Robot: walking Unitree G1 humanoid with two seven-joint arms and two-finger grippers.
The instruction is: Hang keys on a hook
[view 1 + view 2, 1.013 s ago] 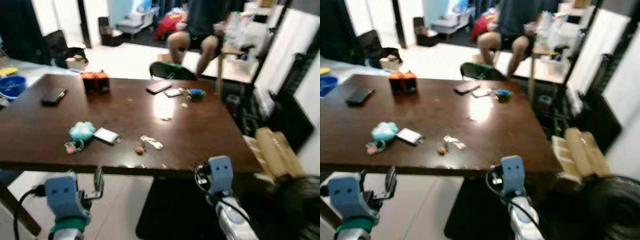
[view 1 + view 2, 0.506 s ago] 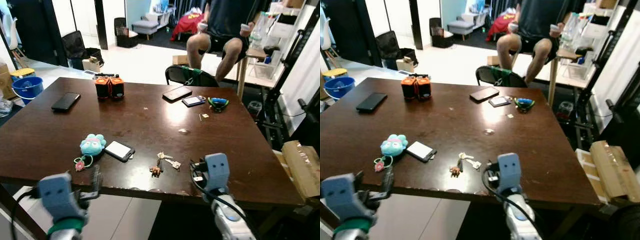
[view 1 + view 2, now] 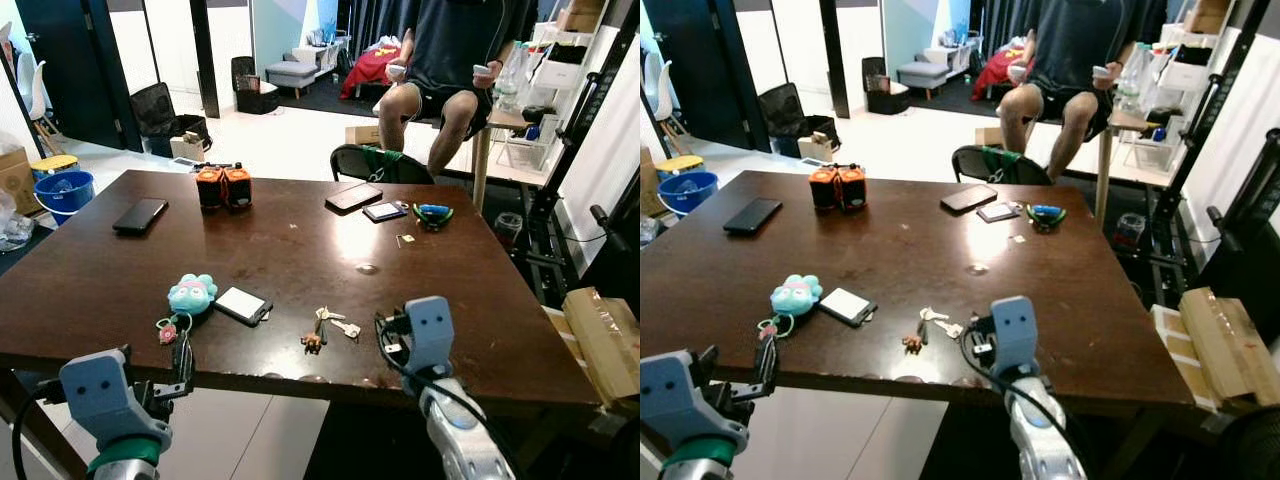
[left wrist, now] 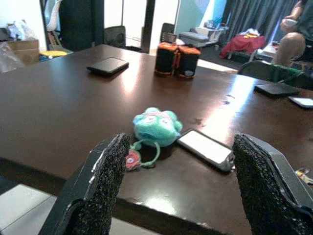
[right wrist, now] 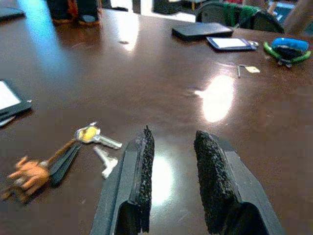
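the left gripper hangs just off the near edge of the table, towards its near left corner, with its fingers spread wide and nothing between them. by the far left corner a black phone lies flat. further along the far edge stand two orange and black cans, touching each other. in front of the left gripper, close to the near edge, sits a teal plush with a small pink charm on a loop beside it. just right of the plush lies a white-faced phone, at an angle.

the keys lie flat on the table near the middle of the near edge, well apart from the white-faced phone, with a small brown charm at the end nearest the edge. the right gripper hovers low over the table just right of the keys, not touching them; its fingers stand a narrow gap apart and hold nothing.

towards the far right corner lie a dark case, a small phone and a blue and green thing. beyond the far edge stands a dark chair, and behind it a person sits in dark shorts.
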